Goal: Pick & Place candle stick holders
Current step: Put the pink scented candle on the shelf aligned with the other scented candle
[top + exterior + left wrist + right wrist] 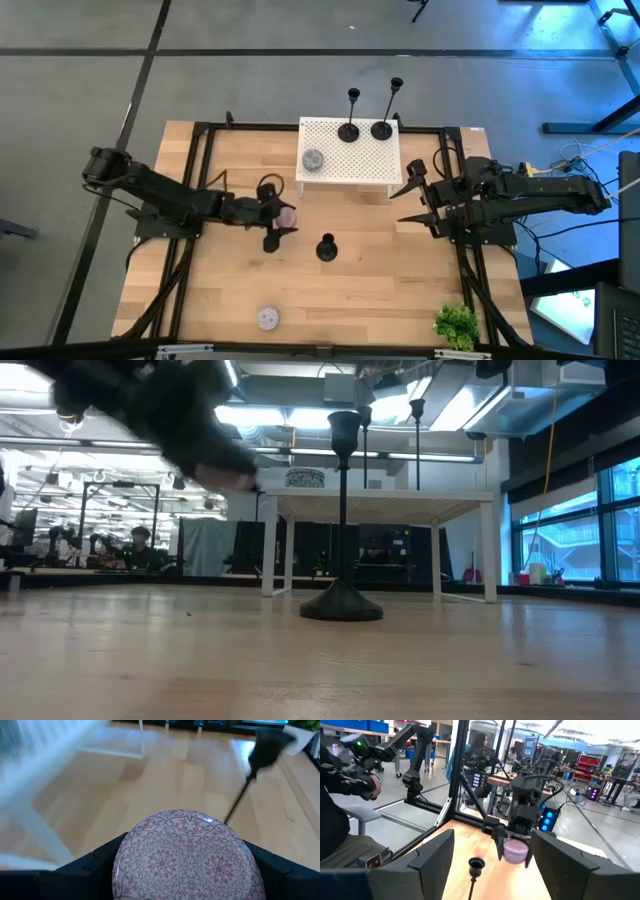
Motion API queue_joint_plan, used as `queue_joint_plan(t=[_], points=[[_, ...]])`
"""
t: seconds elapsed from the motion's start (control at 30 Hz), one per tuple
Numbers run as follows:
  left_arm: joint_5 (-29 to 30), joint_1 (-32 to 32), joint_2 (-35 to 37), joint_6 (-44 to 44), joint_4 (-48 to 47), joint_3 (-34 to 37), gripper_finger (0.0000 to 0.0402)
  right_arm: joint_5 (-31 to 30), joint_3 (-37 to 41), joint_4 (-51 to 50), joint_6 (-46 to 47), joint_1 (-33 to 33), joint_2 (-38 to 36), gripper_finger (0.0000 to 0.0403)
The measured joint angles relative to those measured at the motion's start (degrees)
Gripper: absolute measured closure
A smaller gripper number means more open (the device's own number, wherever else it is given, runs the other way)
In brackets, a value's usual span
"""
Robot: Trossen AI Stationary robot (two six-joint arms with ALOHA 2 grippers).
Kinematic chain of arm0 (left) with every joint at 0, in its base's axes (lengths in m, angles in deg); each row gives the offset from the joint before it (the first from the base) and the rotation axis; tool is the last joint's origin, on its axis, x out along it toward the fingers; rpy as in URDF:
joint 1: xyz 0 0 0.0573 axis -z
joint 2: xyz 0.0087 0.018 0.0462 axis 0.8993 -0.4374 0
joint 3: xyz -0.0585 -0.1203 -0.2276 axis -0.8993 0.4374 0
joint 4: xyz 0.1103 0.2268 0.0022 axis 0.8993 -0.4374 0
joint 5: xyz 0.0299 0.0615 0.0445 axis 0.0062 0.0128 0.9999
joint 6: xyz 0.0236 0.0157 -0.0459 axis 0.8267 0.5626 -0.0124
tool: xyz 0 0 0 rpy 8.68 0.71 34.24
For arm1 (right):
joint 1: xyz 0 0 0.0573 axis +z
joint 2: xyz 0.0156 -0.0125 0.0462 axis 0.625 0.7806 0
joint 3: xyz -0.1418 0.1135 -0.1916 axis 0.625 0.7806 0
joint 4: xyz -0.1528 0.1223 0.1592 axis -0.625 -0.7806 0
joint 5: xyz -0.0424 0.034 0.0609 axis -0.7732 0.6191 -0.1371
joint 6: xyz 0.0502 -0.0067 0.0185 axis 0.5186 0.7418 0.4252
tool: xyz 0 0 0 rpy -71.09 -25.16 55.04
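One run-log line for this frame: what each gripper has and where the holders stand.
left gripper: jaws shut on pink disc | right gripper: open, empty, waiting | candle stick holders: two on white stand, one on table

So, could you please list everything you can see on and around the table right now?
candle stick holders: three, black; two on the white stand at and, one on the table at.
patterned discs: three; grey on the stand, grey-white near the table's front edge, pink in the left gripper.
green plant sprig: one, front right corner.
left gripper: closed on the pink disc, left of the lone holder.
right gripper: open, empty, right of the stand.
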Motion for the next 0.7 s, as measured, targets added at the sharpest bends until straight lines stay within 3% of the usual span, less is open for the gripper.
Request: queue_joint_plan(t=[0.27,0.47,0.7], points=[[-6.39,-8.23,-0.45,14.15,-15.30,-18.68,0.0115,-0.27,0.00,0.36,0.49,-0.05,0.73,0.0135],[-16.77,-17.50,-0.72,17.68,-17.10,-27.33,0.0115,-8.82,0.00,-5.75,9.32,-2.41,-1.44,0.0134],[-24.07,-24.58,-7.66,19.32,-20.09,-34.08,0.0115,-3.55,0.00,-10.83,7.30,-4.88,-5.32,0.0135]])
